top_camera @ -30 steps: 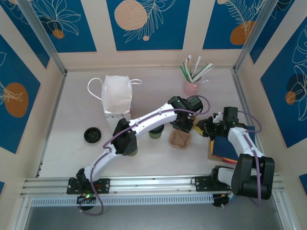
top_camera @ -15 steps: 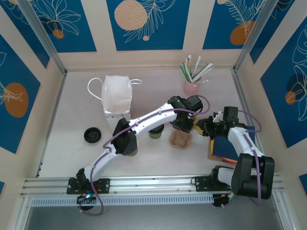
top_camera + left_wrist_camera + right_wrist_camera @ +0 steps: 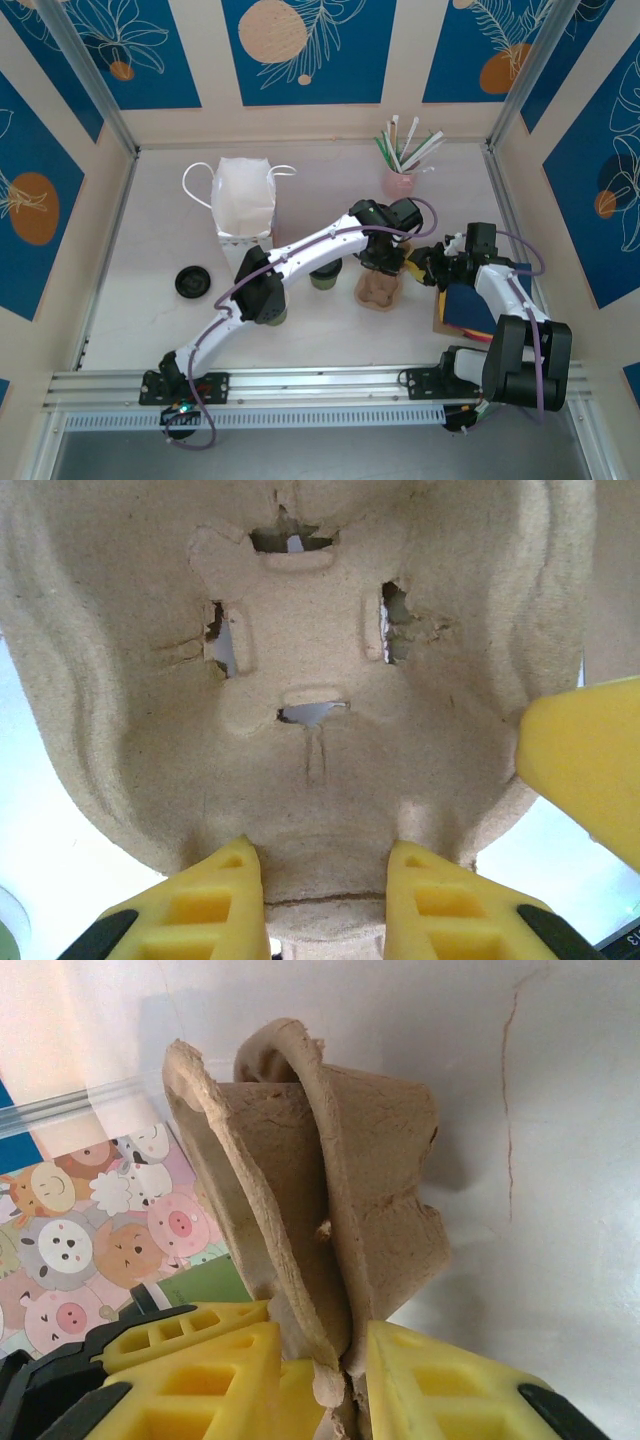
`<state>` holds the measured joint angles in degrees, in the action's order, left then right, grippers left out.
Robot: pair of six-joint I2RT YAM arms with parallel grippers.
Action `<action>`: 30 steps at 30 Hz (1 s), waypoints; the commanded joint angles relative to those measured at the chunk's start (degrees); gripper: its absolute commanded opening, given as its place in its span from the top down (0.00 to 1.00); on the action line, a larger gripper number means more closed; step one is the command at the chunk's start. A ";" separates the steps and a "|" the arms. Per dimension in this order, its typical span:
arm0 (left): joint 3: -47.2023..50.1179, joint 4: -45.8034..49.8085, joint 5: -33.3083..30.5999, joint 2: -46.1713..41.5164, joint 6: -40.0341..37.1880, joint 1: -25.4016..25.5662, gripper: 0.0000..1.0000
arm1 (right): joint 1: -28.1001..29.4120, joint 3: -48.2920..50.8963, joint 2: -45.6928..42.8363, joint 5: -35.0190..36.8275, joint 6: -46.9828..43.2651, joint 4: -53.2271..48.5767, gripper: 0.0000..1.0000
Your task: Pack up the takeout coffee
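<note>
Pulp carrier (image 3: 320, 680) pinched at its edge by both claws, left gripper (image 3: 322, 865) and right gripper (image 3: 322, 1338) each narrowly closed on it. The takeout coffee (image 3: 322, 281) looks to be on the table just beside it, half under the left arm, lid unclear; my read: nothing packed, cup, carrier and gift bag (image 3: 246, 205) all pending.

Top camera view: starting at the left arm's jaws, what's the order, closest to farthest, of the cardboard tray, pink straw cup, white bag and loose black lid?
From the jaws of the left gripper:
1. cardboard tray, between the jaws.
2. pink straw cup, beyond it, near the back.
3. white bag, back left.
4. loose black lid, farthest left.
</note>
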<state>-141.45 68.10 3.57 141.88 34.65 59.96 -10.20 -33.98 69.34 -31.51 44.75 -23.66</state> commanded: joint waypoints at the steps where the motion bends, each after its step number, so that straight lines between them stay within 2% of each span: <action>1: -0.42 -1.83 2.25 -3.80 0.62 -0.19 0.76 | -0.18 0.78 0.44 -1.09 -1.11 -0.77 0.71; 7: -0.05 -0.78 0.89 -3.15 0.33 -0.24 0.76 | -0.19 0.12 -1.06 -0.38 -1.69 -2.50 0.68; 14: 0.74 -0.35 -0.66 -3.14 0.06 -0.27 0.76 | -0.56 -1.22 -5.72 3.93 -2.63 -8.23 0.54; 17: 0.74 -0.50 -0.67 -3.26 -0.03 -0.24 0.76 | -1.46 -2.25 -9.30 6.38 -3.16 -11.72 0.53; 23: 0.79 -1.29 -1.09 -4.06 0.07 -0.29 0.76 | -4.11 -5.03 -15.36 11.46 -3.71 -19.07 0.39; 30: 0.74 -1.94 -2.74 -5.55 -0.03 -0.94 0.76 | -5.01 -7.87 -16.48 17.94 -2.76 -24.96 0.19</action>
<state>-140.92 66.46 2.50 140.31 34.63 59.70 -14.57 -39.99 53.67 -17.21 41.95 -43.46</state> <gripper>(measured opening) 0.241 0.790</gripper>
